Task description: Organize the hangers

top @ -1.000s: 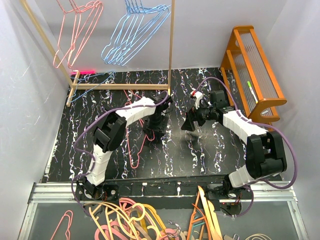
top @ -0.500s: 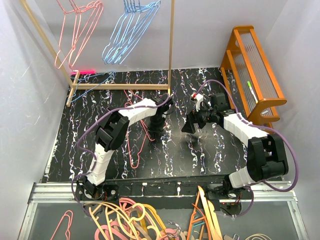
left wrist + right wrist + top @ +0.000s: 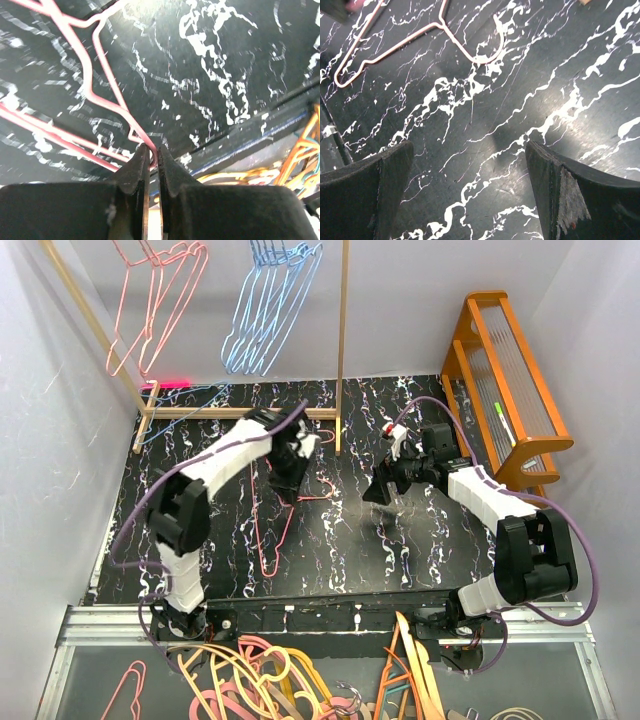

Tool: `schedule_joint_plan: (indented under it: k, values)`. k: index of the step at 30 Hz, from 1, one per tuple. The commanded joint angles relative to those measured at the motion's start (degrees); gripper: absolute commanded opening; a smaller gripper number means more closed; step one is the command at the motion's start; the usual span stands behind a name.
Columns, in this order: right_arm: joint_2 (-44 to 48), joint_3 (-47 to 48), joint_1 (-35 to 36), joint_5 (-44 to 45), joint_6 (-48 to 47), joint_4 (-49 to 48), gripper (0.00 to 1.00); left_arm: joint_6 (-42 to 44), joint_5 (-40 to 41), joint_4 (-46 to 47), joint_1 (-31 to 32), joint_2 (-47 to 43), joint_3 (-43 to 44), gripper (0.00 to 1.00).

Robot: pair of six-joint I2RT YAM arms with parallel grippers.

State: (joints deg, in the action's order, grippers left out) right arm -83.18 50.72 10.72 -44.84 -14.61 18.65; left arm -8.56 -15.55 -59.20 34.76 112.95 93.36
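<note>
A black, white-veined counter (image 3: 420, 540) is enclosed by plain white walls (image 3: 420, 310); an orange wooden rack (image 3: 510, 390) is set at the right, a pale wooden frame (image 3: 343, 350) behind.

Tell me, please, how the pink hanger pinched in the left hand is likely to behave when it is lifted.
The hanger is probably light, since it is only thin wire. It will likely swing and hang tilted, because the left hand pinches a single strand off to one side. Its long open triangle may flex a little rather than stay rigid.

Black marbled table (image 3: 420, 550) with pink wire hangers (image 3: 270, 540) on it.
</note>
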Motion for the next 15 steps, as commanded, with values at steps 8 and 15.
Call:
schedule_joint_plan:
  k: [8, 15]
  values:
    - [4.3, 2.8, -0.1, -6.8, -11.7, -14.1, 0.99, 17.1, -3.1, -15.7, -3.9, -23.7, 6.6, 0.0]
    - [0.4, 7.0, 0.6, -9.6, -16.9, -17.3, 0.99, 21.8, -6.9, -18.1, -4.1, -26.3, 15.7, 0.0]
